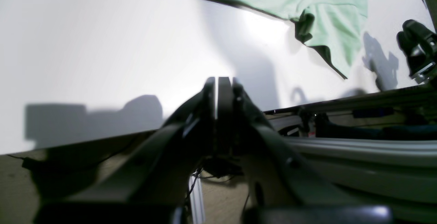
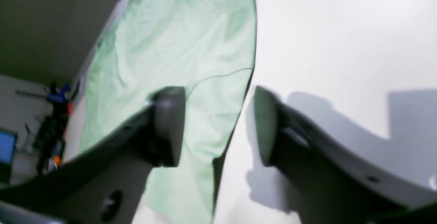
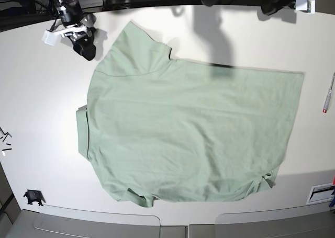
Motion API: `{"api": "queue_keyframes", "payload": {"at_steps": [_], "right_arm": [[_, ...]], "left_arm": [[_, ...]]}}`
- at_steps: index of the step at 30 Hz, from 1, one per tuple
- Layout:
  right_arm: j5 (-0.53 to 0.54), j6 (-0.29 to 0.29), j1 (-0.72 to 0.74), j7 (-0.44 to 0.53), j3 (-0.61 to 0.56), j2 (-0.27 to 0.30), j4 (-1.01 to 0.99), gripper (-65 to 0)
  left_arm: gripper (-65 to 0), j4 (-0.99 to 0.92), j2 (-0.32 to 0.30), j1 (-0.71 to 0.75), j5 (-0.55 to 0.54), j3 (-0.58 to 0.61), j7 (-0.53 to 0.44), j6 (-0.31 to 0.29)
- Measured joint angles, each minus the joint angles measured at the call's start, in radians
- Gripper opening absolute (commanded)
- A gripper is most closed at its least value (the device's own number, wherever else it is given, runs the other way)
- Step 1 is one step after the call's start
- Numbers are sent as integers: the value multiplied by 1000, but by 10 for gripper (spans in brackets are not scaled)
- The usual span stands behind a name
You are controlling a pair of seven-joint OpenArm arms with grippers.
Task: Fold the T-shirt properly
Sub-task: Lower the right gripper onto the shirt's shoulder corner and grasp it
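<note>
Our right gripper (image 2: 218, 125) hangs with jaws parted over the T-shirt (image 3: 188, 133) sleeve edge on the table (image 3: 31, 102); our left gripper (image 1: 220, 91) is clenched, empty. Pinching one thin layer risks dragging wrinkles.

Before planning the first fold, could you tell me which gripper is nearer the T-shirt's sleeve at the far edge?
The right gripper: it hovers open just beside that sleeve of the T-shirt. The left gripper sits shut at the opposite far corner, well away.
</note>
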Motion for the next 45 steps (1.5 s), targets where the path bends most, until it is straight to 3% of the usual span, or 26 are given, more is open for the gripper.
{"api": "queue_keyframes", "payload": {"at_steps": [4,5,8,11,19,25,28,32,34,39,41,45], "right_arm": [[-71,-1,32,-1,2,-71,13,-336],[-88,-32,51,-23,2,-80,14,-336],[-131,-184,137,-79,2,-84,5,-336],[-204,-216,223,-97,3,-80,-37,-336],[-208,-199,355,-124,3,-81,-216,-338],[-179,-86,375,-176,7,-75,-281,-345],[-177,-63,377,-182,7,-75,-281,-448],[-175,-52,377,-190,7,-75,-281,-650],[-180,-18,377,-202,8,-75,-281,-650],[-205,2,377,-227,8,-76,-281,-650],[-209,1,377,-226,8,-76,-281,-650],[-209,1,377,-227,8,-76,-281,-650]], "left_arm": [[-401,0,0,0,1,0,0,0],[-379,0,-1,0,1,0,0,0],[-371,0,-1,0,1,0,1,0],[-371,0,0,0,0,0,1,0],[-371,0,-1,0,1,0,5,0],[-370,0,-1,0,1,0,5,0],[-370,0,0,-2,1,-10,10,-1],[-370,0,2,-41,3,-94,36,0],[-370,0,0,-66,-13,-138,58,0],[-370,0,-11,-150,16,-217,74,97],[-368,-3,-25,-206,58,-223,57,169],[-368,-95,-64,-330,58,-221,52,186]]}}
